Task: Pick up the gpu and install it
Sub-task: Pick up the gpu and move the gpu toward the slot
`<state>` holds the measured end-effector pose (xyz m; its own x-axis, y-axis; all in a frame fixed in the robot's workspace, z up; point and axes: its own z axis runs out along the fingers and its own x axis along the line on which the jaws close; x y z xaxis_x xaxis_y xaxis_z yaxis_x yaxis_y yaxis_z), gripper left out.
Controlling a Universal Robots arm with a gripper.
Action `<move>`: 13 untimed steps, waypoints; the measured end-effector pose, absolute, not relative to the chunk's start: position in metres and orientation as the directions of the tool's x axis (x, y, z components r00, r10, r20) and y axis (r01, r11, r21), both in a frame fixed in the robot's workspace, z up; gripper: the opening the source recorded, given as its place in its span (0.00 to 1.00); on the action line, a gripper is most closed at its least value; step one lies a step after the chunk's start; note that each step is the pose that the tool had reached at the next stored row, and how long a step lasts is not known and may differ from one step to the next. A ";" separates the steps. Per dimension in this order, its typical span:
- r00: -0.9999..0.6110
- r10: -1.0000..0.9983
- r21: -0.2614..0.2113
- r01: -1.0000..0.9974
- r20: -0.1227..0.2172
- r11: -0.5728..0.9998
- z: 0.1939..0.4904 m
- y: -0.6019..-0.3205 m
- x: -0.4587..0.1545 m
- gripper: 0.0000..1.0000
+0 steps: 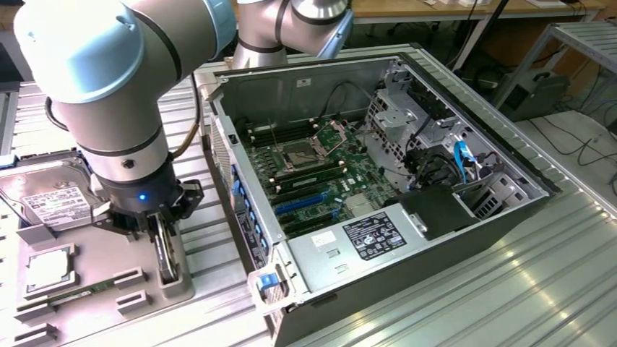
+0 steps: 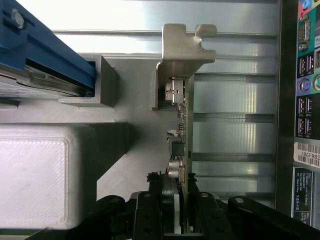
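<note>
The arm reaches down over the grey holder (image 1: 115, 285) on the exterior view's left, beside the open case (image 1: 279, 87), which lies on the ribbed metal table (image 1: 511, 289). The gripper (image 1: 164, 242) sits low over the holder's slot with the gpu (image 1: 170, 264) between its fingers. The card stands on edge and upright there, its lower part in or just above the slot; which of the two cannot be told. In the wrist view the gripper (image 2: 180, 202) is opening around the gpu (image 2: 183, 127), a black finger on each side of the thin card. The silvery bracket (image 2: 182, 50) at the card's far end sticks out clear of the fingers. The gpu is apart from the case and not in the motherboard (image 1: 318, 173). A hard drive (image 1: 53, 202) with a white label lies in the holder just behind the arm. The case's rear ports (image 2: 305, 90) show at the right edge of the wrist view.
</note>
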<state>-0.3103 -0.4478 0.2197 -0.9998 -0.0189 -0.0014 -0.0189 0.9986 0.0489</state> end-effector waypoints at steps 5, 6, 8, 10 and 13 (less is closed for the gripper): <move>-1.000 -0.019 0.049 -0.019 -0.001 0.999 0.239 -0.448 -0.310 0.30; -1.000 -0.019 0.049 -0.019 -0.001 0.999 0.241 -0.448 -0.310 0.30; -1.000 -0.019 0.049 -0.019 -0.001 0.999 0.246 -0.448 -0.310 0.30; -1.000 -0.019 0.049 -0.019 -0.001 0.999 0.251 -0.448 -0.310 0.30; -1.000 -0.019 0.049 -0.019 -0.001 0.999 0.259 -0.448 -0.310 0.30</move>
